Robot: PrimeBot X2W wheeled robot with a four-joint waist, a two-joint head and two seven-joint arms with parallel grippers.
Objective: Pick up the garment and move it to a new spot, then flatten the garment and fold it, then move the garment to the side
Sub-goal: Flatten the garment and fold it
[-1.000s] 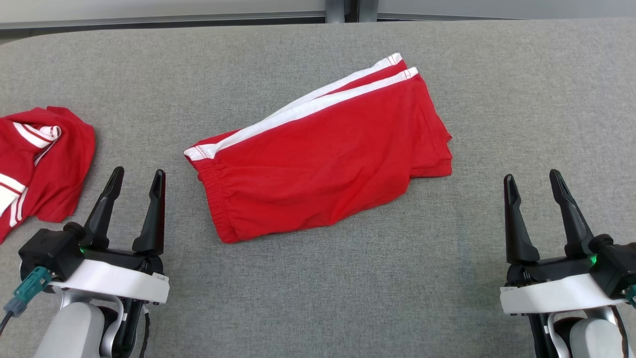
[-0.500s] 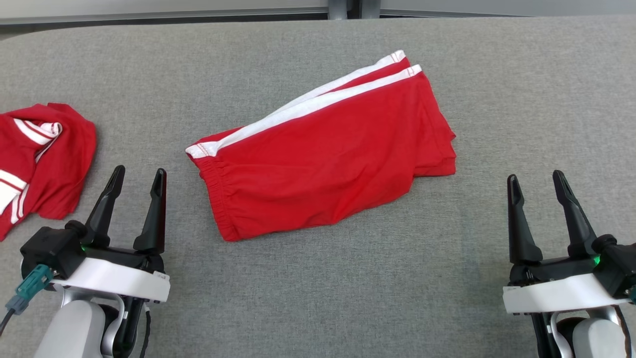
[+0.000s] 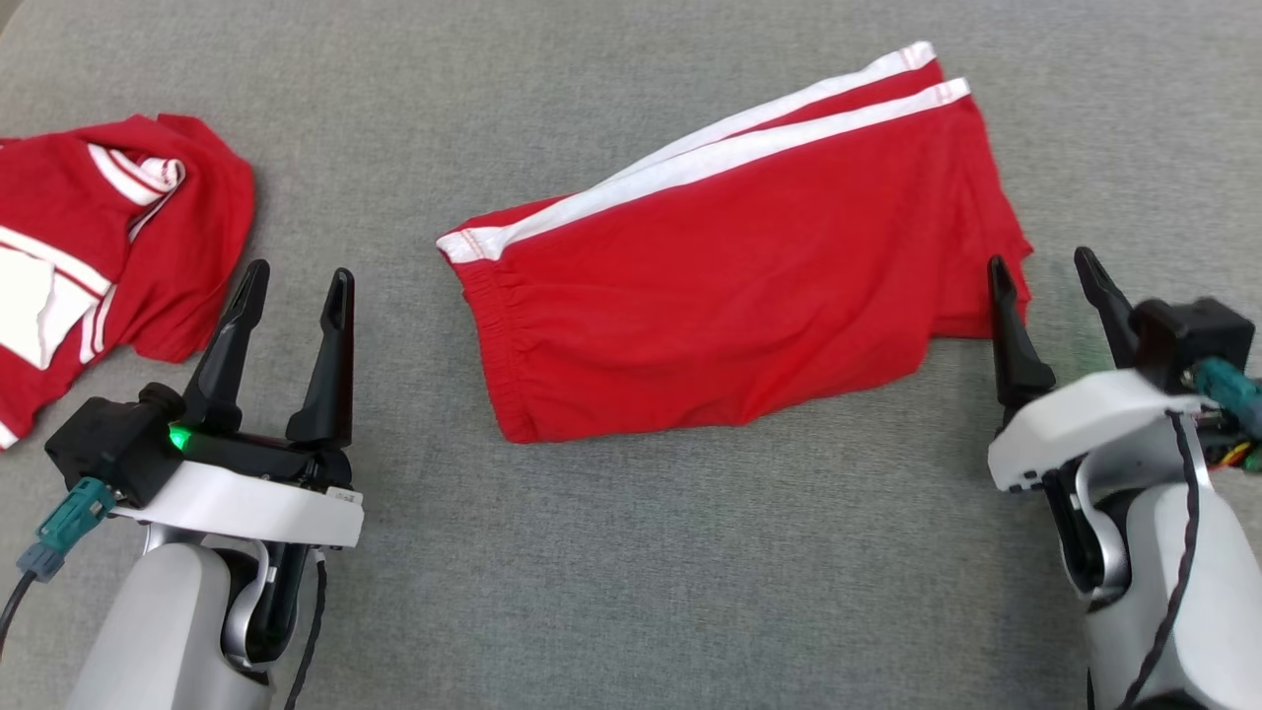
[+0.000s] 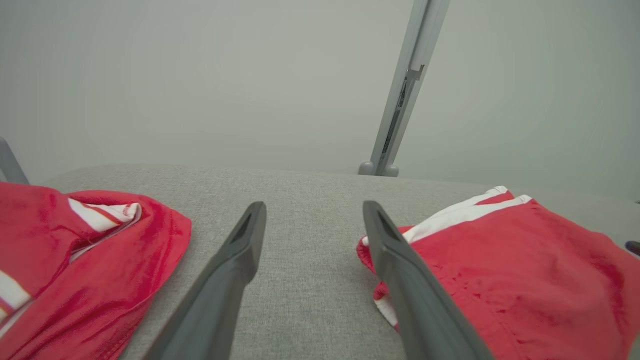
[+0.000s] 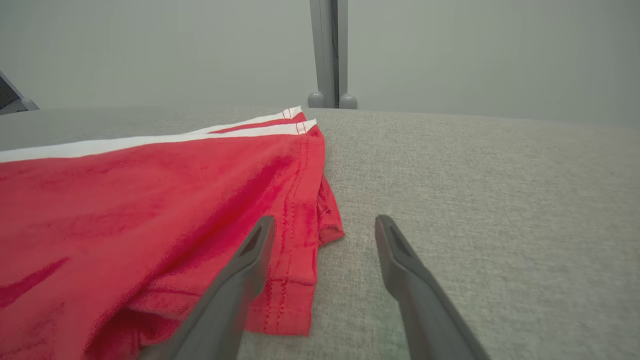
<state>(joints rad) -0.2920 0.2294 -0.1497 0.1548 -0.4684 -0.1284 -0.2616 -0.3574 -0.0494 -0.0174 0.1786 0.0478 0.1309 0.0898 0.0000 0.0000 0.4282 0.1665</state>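
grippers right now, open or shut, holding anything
Left gripper: open, holding nothing.
Right gripper: open, holding nothing, at the leg-hem edge of the red shorts.

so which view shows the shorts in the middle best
Head view: the whole shorts lie in frame, waistband to hems, with both white stripes. The left wrist view gives the waistband end and the right wrist view the hem end, both low, foreshortened and cut off by the frame.
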